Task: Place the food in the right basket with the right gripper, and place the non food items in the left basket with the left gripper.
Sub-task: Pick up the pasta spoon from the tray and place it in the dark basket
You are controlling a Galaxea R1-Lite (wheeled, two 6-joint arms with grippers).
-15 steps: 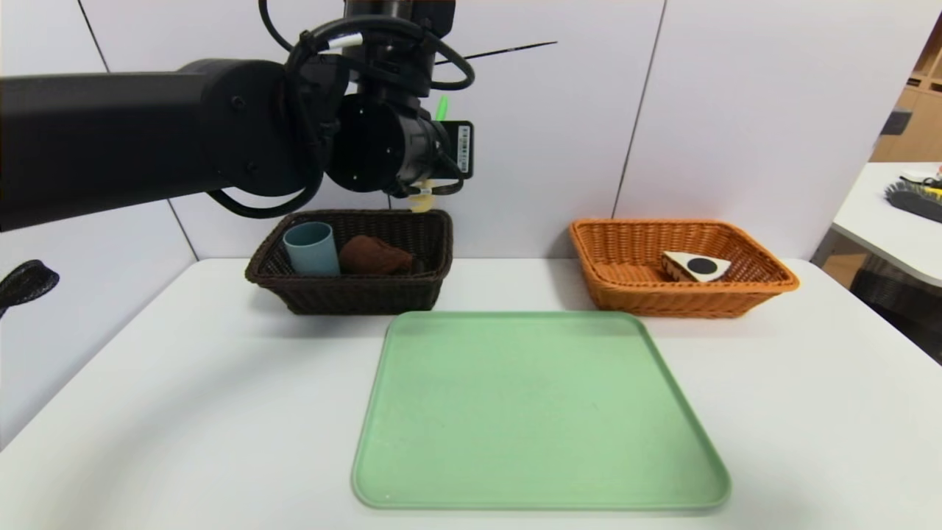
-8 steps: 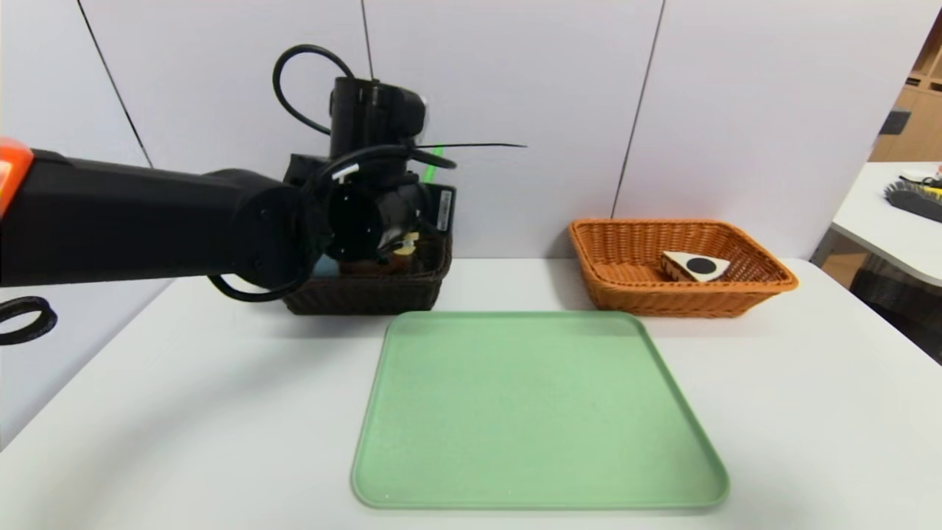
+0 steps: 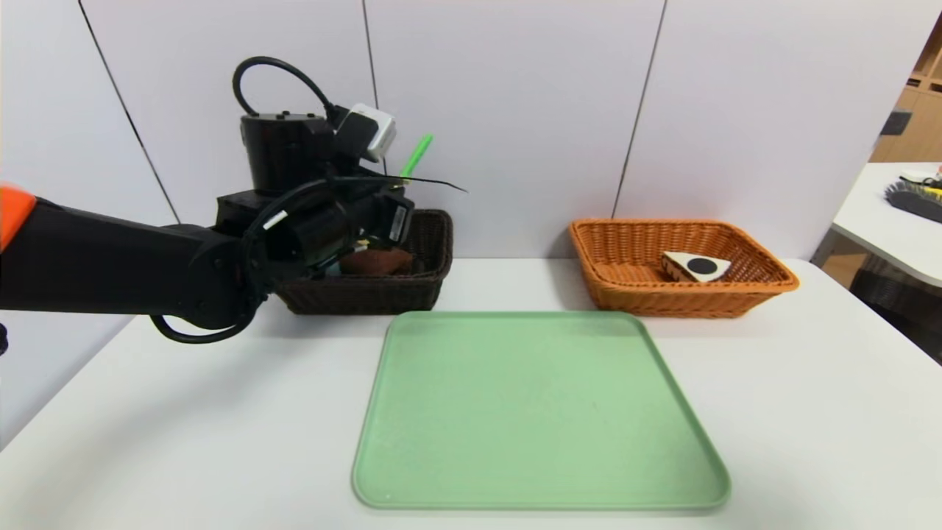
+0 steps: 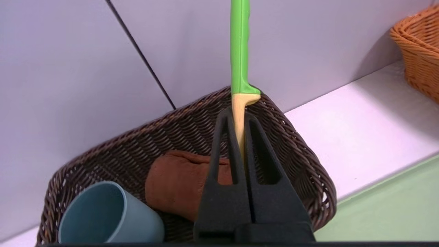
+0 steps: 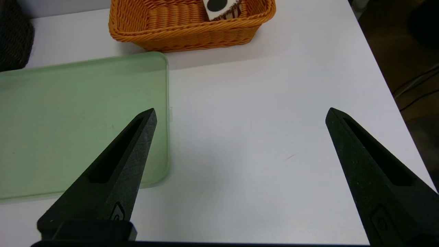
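Where dark basket [image 4: 295, 151] sits: one cup [image 4: 103, 216], one towel [image 4: 178, 188], left claw [image 4: 240, 133] clamping one spoon [image 4: 239, 68].

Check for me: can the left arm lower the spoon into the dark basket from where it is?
Probably yes. The left gripper, shut on the spoon, is over the dark basket. The cup and towel fill one side, leaving the other side open.

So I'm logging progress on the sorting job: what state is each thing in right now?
Left gripper: shut on the spoon, over the dark basket.
Spoon: held, green handle sticking up past the rim.
Dark basket: holds cup and towel.
Cup: in the dark basket, open end showing.
Towel: rolled, beside the cup.
Orange basket: holds the cake slice.
Cake slice: pale top showing.
Tray: bare.
Right gripper: open, empty.
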